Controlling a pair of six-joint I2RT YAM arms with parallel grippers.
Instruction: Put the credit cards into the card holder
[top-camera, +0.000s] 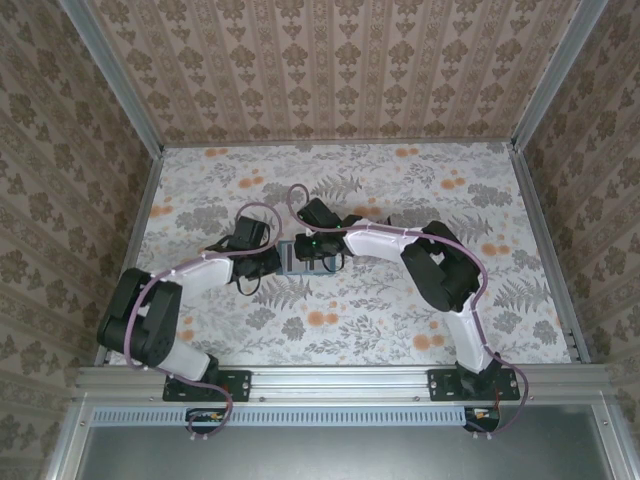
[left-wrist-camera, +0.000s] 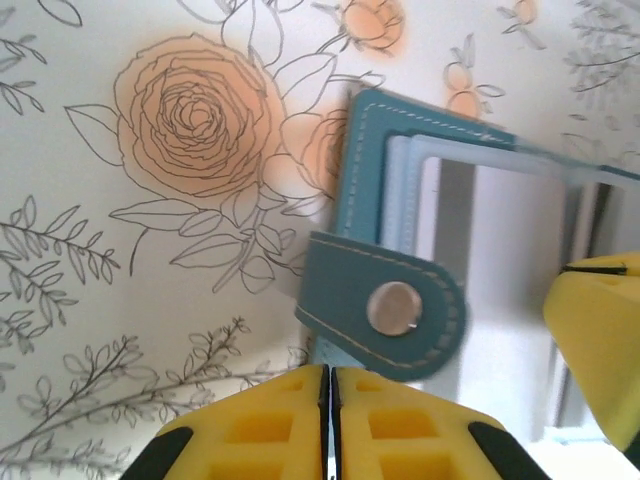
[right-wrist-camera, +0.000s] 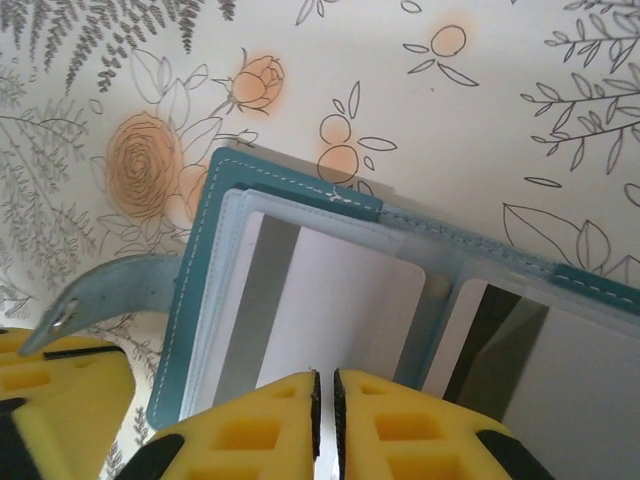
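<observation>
I see a counter (top-camera: 400, 300) covered in a floral print of grey leaves and orange blooms, closed in by wallpapered walls (top-camera: 340, 60); both arms reach to its middle and meet there.

My right gripper (right-wrist-camera: 325, 378) has its yellow fingers a little apart and opening, at the near edge of a pale credit card (right-wrist-camera: 350, 300); a white sliver shows in the slit. The card lies in the left panel of the card holder (right-wrist-camera: 195, 300), behind its clear window frame. The teal holder lies open and flat on the counter, its two panels side by side, the stitched border running along the far edge; from above it sits between the two grippers.

My left gripper (left-wrist-camera: 330, 372) is pressed together, only a hairline between the fingers; whether anything thin is pinched there I cannot tell. Just beyond its tips lies the holder's strap (left-wrist-camera: 350, 275), with a round metal snap (left-wrist-camera: 393, 307) near its rounded end; in the right wrist view the strap curls away from the holder's left edge and its tip rests on one of the left gripper's fingers (right-wrist-camera: 60, 400).
</observation>
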